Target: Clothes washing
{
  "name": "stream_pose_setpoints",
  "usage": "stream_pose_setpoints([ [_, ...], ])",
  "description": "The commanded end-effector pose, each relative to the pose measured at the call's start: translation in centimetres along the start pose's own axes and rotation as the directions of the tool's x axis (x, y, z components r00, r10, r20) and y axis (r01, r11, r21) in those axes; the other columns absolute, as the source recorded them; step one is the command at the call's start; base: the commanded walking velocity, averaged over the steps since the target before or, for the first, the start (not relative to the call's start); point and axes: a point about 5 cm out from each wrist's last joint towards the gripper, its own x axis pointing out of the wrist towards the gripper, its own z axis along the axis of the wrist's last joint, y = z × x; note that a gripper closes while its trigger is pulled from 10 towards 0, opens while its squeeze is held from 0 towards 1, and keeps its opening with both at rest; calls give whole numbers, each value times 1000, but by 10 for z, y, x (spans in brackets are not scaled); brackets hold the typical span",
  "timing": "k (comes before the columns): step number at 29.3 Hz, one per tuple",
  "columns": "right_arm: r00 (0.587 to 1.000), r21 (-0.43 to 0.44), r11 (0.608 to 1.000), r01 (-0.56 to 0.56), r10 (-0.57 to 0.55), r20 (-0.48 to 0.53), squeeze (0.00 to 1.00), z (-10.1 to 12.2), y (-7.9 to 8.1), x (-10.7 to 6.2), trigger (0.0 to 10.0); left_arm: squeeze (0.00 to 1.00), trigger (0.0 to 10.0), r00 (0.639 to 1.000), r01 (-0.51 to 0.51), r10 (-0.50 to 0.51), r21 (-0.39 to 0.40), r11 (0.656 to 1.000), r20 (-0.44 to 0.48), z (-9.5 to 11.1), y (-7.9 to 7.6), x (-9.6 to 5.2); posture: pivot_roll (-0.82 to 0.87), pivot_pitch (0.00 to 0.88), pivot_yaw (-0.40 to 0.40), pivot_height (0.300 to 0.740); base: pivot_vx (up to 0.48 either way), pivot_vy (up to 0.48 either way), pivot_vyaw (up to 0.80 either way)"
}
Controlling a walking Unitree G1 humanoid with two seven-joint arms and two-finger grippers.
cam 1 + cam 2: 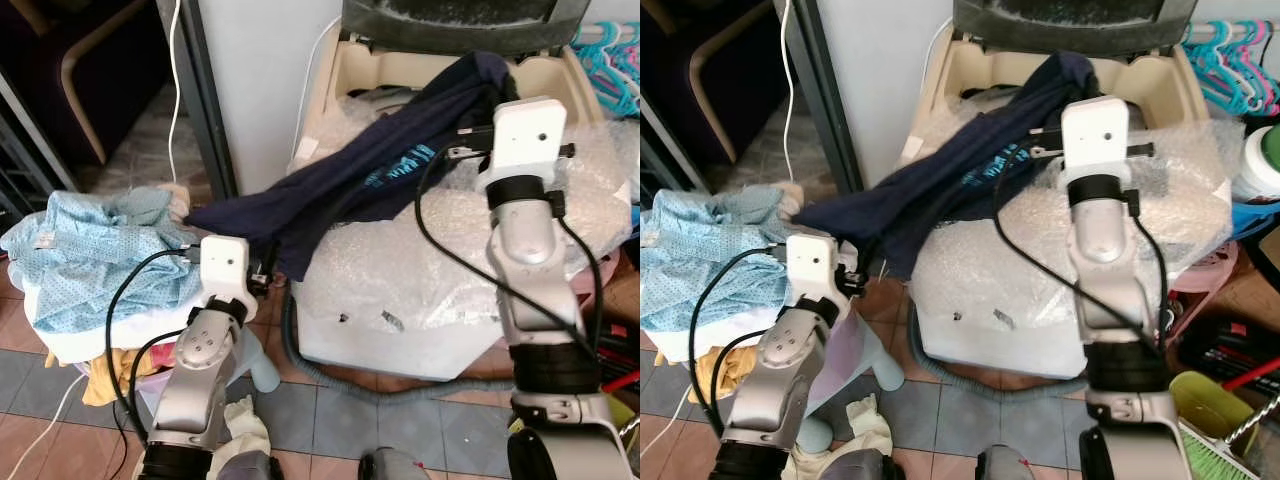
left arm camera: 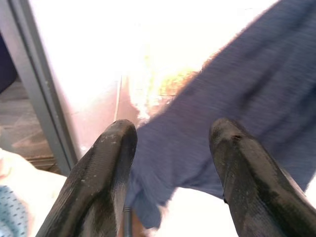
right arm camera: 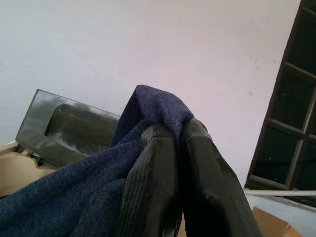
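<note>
On the left, one pile of light blue dotted clothes (image 1: 95,255) lies beside the left end effector (image 2: 170,163), whose fingers stand apart just by the low end of the one dark navy garment (image 1: 380,165). The garment stretches up to the right end effector (image 3: 170,143), clamped on its top fold over the open tub of the one cream washing machine (image 1: 365,70). I think the right arm should lower it fully inside before releasing, so no part hangs out.

A dark navy garment (image 1: 400,150) with teal print drapes across the bubble-wrapped washing machine (image 1: 400,290). Its upper end is raised over the open tub; its lower end trails off the machine's left side.
</note>
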Motion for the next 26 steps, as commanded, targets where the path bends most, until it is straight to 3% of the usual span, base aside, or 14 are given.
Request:
stream_pose_setpoints([
  [1, 1000, -13, 1000, 19, -19, 12, 0, 1, -4, 3, 10000, 0, 10000, 1000, -18, 18, 3, 1000, -3, -1, 4, -1, -47, 24, 6, 740, 0, 0, -800],
  [6, 999, -28, 999, 34, -34, 9, 0, -1, -12, 8, 10000, 0, 10000, 1000, -14, 14, -18, 1000, 10, 0, 4, -1, -49, 23, 7, 740, 0, 0, -800],
  [15, 987, 26, 987, -160, 161, -18, 0, -10, 9, -1, 10000, 0, 10000, 999, -15, 17, -26, 1000, 45, 5, 6, -1, -53, 23, 12, 740, 0, 0, -167],
  [18, 976, 35, 976, -216, 216, -3, 0, -10, 15, -2, 10000, 0, 10000, 999, -23, 25, -30, 999, 47, 5, 8, -1, -53, 22, 14, 740, 0, 0, 581],
  [26, 976, 53, 974, -219, 219, 1, 0, -9, 15, 2, 10000, 0, 10000, 999, -35, 36, -18, 999, 32, 1, 12, -5, -46, 21, 15, 740, 30, 0, 511],
])
